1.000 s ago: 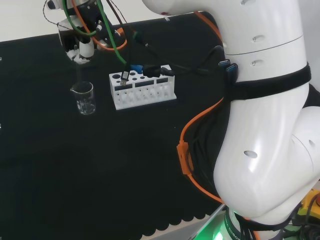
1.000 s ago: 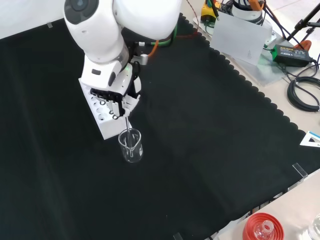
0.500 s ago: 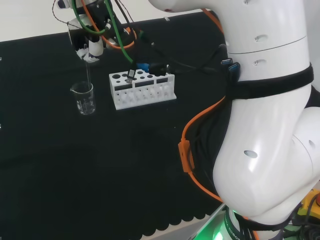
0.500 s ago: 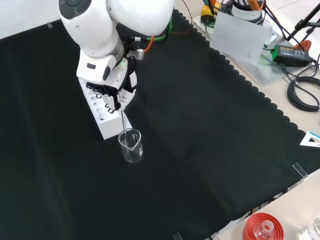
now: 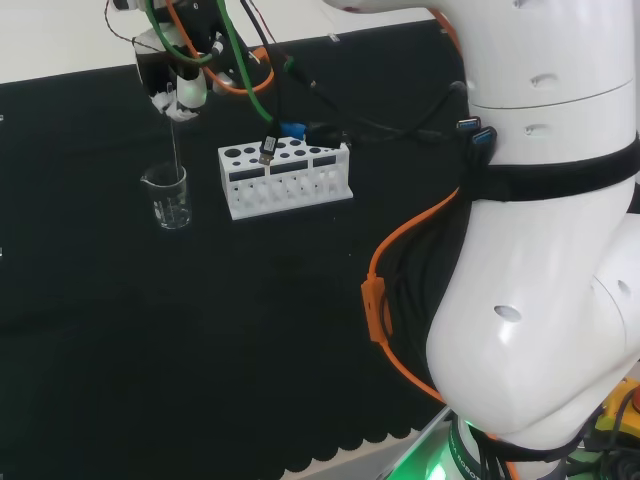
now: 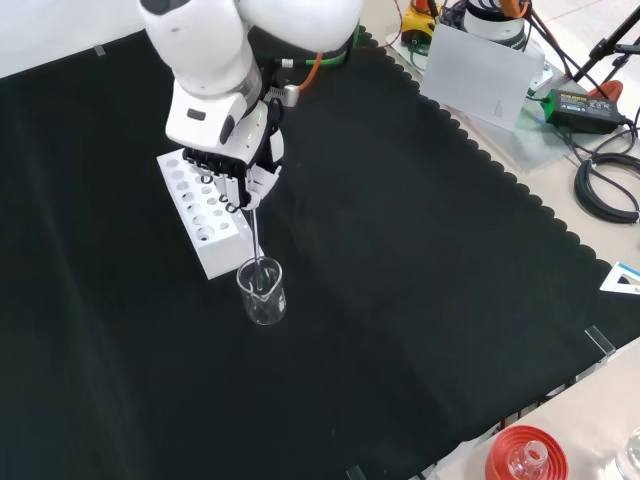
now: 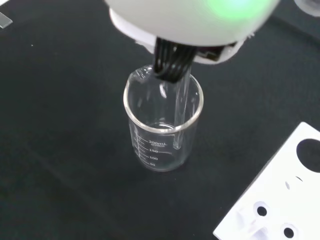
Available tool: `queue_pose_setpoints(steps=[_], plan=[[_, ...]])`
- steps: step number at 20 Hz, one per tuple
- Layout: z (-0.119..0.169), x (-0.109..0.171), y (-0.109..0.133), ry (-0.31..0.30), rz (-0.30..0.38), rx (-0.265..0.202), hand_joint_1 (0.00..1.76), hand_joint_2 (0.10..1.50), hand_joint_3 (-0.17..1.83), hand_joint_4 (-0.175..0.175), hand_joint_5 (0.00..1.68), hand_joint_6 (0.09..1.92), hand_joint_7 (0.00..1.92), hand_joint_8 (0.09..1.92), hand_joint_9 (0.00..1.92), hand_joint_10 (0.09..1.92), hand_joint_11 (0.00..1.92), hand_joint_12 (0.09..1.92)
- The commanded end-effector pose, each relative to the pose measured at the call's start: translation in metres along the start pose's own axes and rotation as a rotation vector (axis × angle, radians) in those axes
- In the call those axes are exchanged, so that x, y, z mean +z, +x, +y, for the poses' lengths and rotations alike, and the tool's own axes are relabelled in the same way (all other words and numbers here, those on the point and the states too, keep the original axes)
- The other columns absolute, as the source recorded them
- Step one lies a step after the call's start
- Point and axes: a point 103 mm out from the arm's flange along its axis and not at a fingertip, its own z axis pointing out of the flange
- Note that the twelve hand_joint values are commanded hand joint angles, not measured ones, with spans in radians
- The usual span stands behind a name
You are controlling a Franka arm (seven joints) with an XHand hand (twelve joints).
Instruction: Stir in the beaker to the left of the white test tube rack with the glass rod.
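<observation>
The glass rod [image 6: 257, 243], pinched in the curled fingers [image 6: 243, 190] of the hand [image 6: 232, 165], has been swung sideways within the beaker [image 6: 262, 291] directly below them, so stirring is judged underway.

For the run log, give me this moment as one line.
hand: shut on glass rod | rod tip: inside beaker | beaker: upright beside white test tube rack | phase: stirring

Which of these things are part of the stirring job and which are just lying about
Part of the job:
beaker
glass rod
hand
white test tube rack, the landmark

Lying about:
red ribbed ring at the bench edge
grey sheet
black cables
</observation>
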Motion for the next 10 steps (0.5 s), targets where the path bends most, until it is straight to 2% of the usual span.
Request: queue_pose_setpoints(steps=[1,10], plan=[[-0.0034,-0.0067,0.0077,-0.015,-0.004,-0.001,1.33,0.53,0.88,-0.175,1.18,0.74,1.43,0.71,1.8,0.38,1.66,0.68],[-0.0057,-0.0096,0.0081,-0.018,-0.004,0.002,1.33,0.53,0.88,-0.175,1.18,0.74,1.43,0.71,1.8,0.38,1.66,0.68]])
